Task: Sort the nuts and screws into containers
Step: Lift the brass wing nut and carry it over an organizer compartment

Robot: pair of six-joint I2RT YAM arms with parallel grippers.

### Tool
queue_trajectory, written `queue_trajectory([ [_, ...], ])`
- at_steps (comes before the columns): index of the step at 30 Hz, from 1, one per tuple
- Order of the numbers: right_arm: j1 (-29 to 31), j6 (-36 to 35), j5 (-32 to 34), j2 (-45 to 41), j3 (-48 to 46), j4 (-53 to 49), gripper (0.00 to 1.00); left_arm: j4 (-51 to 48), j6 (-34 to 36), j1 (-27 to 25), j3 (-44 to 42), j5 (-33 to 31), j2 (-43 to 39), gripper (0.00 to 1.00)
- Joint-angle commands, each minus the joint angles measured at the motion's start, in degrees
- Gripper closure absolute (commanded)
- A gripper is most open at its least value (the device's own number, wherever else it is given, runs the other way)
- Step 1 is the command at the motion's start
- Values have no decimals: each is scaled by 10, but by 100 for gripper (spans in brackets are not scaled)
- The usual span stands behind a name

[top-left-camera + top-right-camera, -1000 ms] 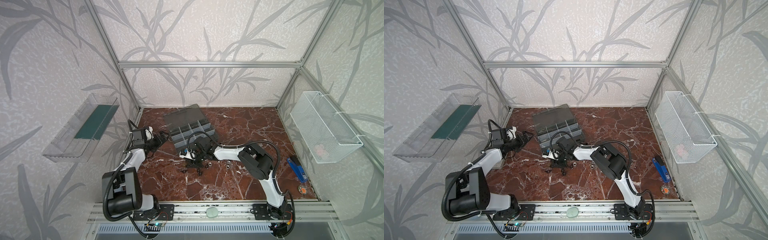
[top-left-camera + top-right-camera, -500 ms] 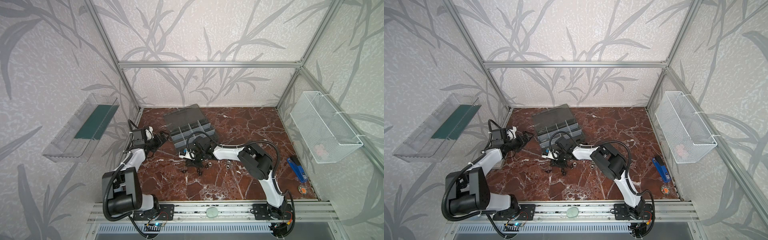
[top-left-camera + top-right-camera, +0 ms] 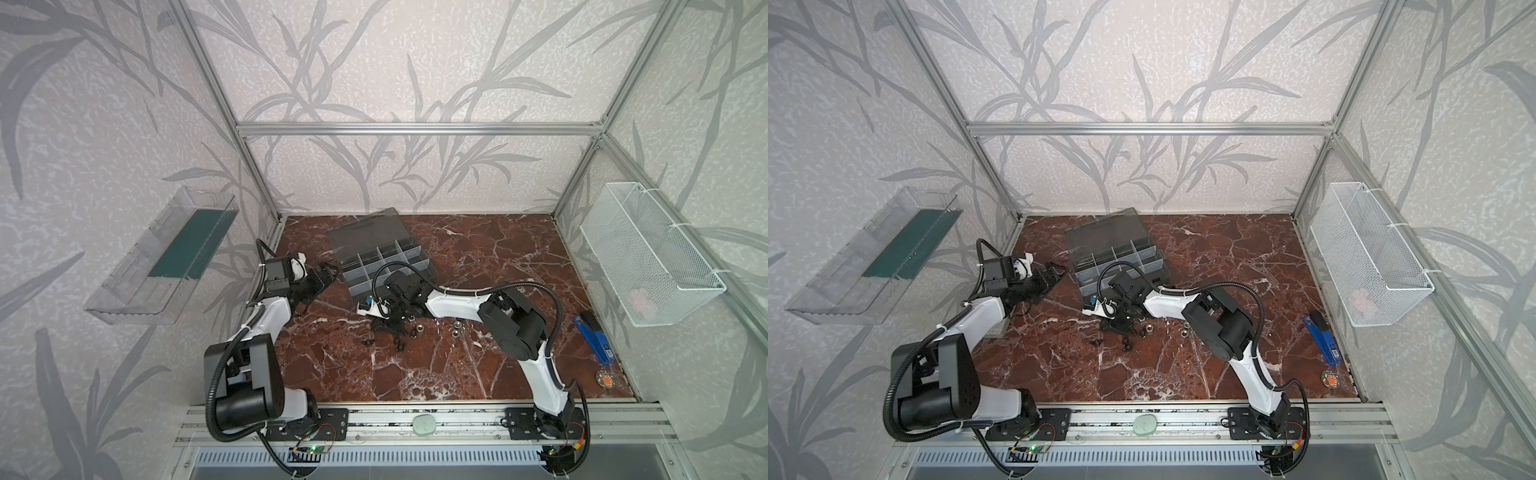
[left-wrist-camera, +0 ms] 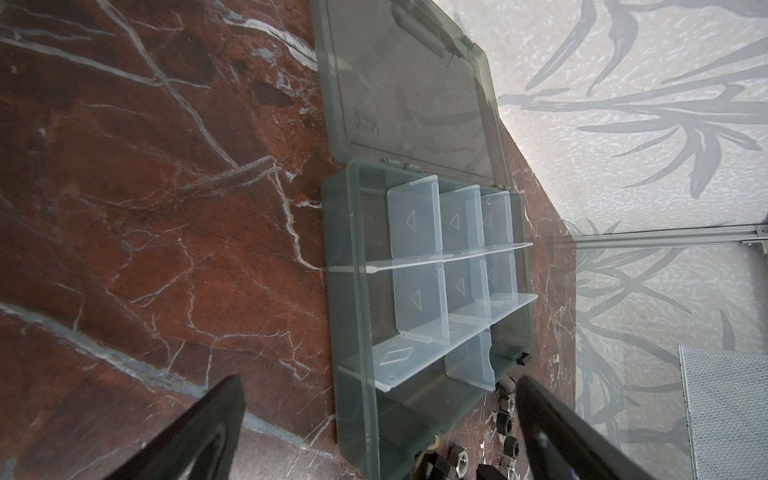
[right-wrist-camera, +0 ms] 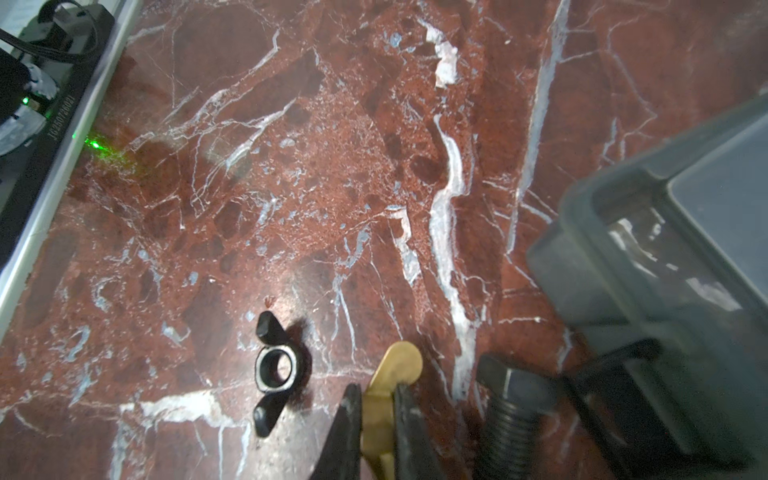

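The right gripper (image 5: 377, 391) has its two black fingers pinched together on a brass wing nut (image 5: 398, 360) — one rounded wing sticks out past the fingertips. I cannot tell whether the nut rests on the red marble tabletop (image 5: 291, 166) or hangs just clear of it. A black wing nut (image 5: 274, 372) lies flat on the marble just beside it on one side. A black hex bolt (image 5: 513, 401) lies on the other side, close to a corner of the dark grey organizer case (image 5: 623, 232). In both top views this gripper sits low at about 6 o'clock from the case, whose smoky lid (image 3: 365, 232) lies open toward 11 o'clock. Two silver hex nuts (image 3: 455, 328) sit at 3 o'clock from the gripper, and small black fasteners (image 3: 398, 344) at 6 o'clock. The left gripper (image 3: 326, 277) hovers at 9 o'clock from the case, jaws wide apart — its camera looks across the clear-walled compartments (image 4: 415, 224)
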Motion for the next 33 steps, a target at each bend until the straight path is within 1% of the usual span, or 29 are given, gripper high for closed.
queue_trajectory([
  [1, 1, 1, -9, -43, 11, -12, 99, -6, 4, -1, 16, 1, 4, 1],
  [12, -21, 8, -37, -83, 35, -9, 100, -3, 0, -1, 13, 2, 3, 1],
  [17, -36, 10, -34, -70, 77, -1, 100, -3, 0, -1, 14, 5, 4, 1],
  [22, -44, 27, 2, -37, 134, 9, 100, -3, 0, -1, 13, 7, 3, 0],
  [27, -46, 61, 45, 8, 190, 33, 100, -3, 0, -1, 14, 6, 1, 1],
  [33, -46, 117, 135, 49, 212, 103, 100, -1, -1, -1, 12, 7, 2, 0],
])
